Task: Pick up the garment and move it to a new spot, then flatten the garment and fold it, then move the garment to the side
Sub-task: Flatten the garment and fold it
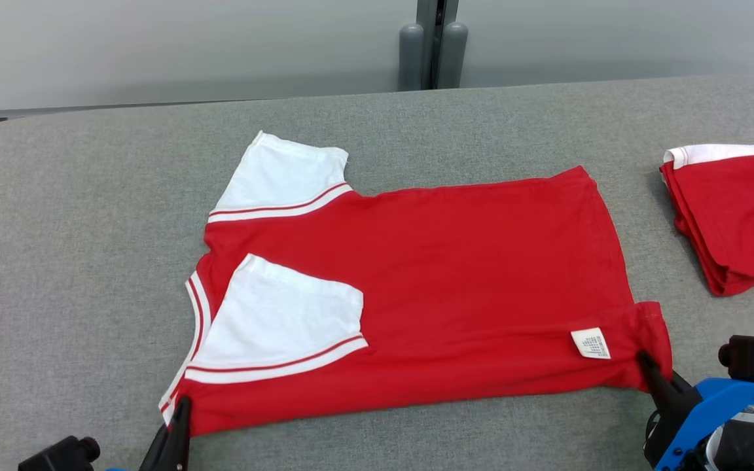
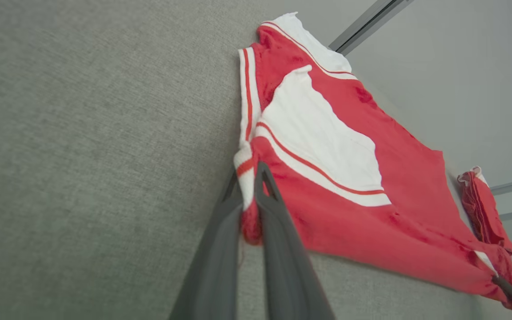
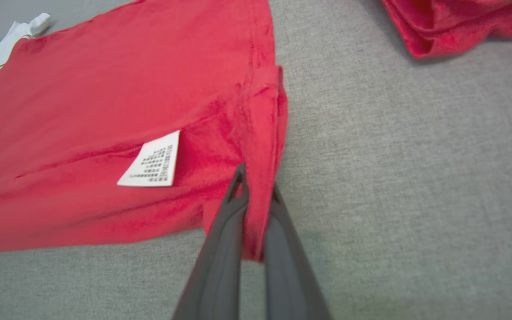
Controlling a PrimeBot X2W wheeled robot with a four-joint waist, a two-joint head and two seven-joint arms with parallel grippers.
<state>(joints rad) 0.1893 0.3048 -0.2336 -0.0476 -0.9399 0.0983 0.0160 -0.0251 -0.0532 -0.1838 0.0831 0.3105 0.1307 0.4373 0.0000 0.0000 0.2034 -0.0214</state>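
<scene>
2 garment (image 1: 468, 275) corners pinched: collar by left gripper (image 2: 248, 173), hem by right gripper (image 3: 257, 180).

My three views of the tabletop (image 1: 89, 261)
Head looks down from above; wrists sit low and close; all share the red shirt (image 1: 468, 275)

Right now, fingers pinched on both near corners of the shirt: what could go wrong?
The left fingers and right fingers each pinch only a small corner of the shirt; either may slip on lifting. The white sleeve folded onto the body lies loose and may flop open. The folded red pile sits close by; a swing could snag it.
</scene>
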